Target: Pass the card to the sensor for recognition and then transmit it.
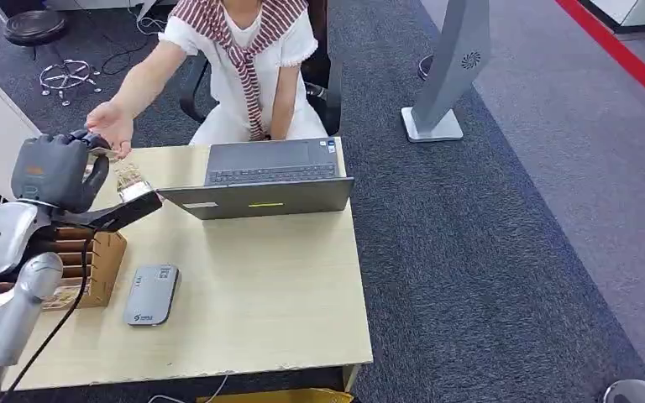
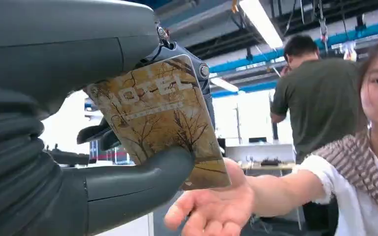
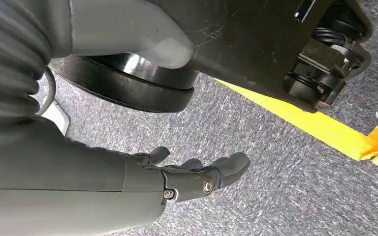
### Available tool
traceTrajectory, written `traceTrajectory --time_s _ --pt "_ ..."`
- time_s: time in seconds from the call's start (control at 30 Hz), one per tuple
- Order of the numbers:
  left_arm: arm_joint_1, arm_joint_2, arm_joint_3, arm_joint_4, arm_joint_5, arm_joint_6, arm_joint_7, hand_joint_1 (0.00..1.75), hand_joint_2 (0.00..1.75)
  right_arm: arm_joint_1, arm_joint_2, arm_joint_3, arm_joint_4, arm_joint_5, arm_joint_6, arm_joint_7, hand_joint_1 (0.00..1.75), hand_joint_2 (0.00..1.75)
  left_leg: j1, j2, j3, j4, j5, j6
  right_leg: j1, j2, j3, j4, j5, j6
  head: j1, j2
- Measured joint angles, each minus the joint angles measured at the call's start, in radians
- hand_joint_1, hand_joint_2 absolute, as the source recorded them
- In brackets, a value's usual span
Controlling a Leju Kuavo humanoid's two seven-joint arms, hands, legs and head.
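The card (image 2: 162,123) is a brown and gold hotel key card printed with bare trees and the word HOTEL; it stands tilted, pinched between the thumb and fingers of the left hand (image 1: 55,172), its free end just above a person's open palm (image 2: 216,209); the sensor (image 1: 151,295), a flat grey box, lies on the table below and beside that hand.

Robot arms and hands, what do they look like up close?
The left arm is shiny silver with rounded segments, and a thin black cable runs beside it. The left hand is dark grey with a small orange marking on its back. In the wrist views a grey ribbed cover sits behind each hand; the right hand has darker fingers with small round silver screws.
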Motion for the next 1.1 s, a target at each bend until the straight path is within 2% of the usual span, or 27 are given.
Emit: traceTrajectory --time_s 0.1,0.27,0.67,0.7,0.73,0.87,1.1 --pt "-0.021 -0.002 0.0 0.044 -0.043 0.056 0.002 1.75 1.75 -0.001 0.0 0.002 0.0 0.016 0.003 0.0 0.0 1.75 0.0 0.0 0.0 0.0 0.0 0.0 0.0 0.0 0.0 0.0 0.0 0.0 0.0 0.0" --pt "-0.054 -0.013 0.002 0.143 -0.068 0.09 -0.017 1.75 1.75 -0.001 0.0 0.002 0.0 0.017 0.005 -0.002 0.0 1.75 0.0 0.0 0.0 0.0 0.0 0.0 0.0 0.0 0.0 0.0 0.0 0.0 0.0 0.0" --pt "-0.064 -0.035 0.002 0.226 -0.072 0.092 -0.018 1.75 1.75 -0.003 0.0 0.002 0.0 0.014 0.011 0.005 0.0 1.75 0.0 0.0 0.0 0.0 0.0 0.0 0.0 0.0 0.0 0.0 0.0 0.0 0.0 0.0" --pt "-0.064 -0.036 0.002 0.229 -0.072 0.092 -0.018 0.17 1.75 -0.003 0.0 0.002 0.0 0.014 0.011 0.006 0.0 1.75 0.0 0.0 0.0 0.0 0.0 0.0 0.0 0.0 0.0 0.0 0.0 0.0 0.0 0.0" --pt "-0.065 -0.037 0.002 0.232 -0.072 0.092 -0.018 0.0 1.75 -0.003 0.0 0.002 0.0 0.014 0.011 0.006 0.0 1.75 0.0 0.0 0.0 0.0 0.0 0.0 0.0 0.0 0.0 0.0 0.0 0.0 0.0 0.0" --pt "-0.066 -0.04 0.003 0.243 -0.073 0.094 -0.016 0.0 1.75 -0.003 0.0 0.002 0.0 0.014 0.011 0.006 0.0 1.75 0.0 0.0 0.0 0.0 0.0 0.0 0.0 0.0 0.0 0.0 0.0 0.0 0.001 0.0" --pt "-0.062 -0.045 0.006 0.246 -0.072 0.133 -0.014 0.0 1.75 -0.003 0.0 0.002 0.0 0.013 0.01 0.008 0.0 1.75 0.0 0.0 0.0 0.0 0.0 0.0 0.0 0.0 0.0 0.0 0.0 0.0 0.0 0.0"
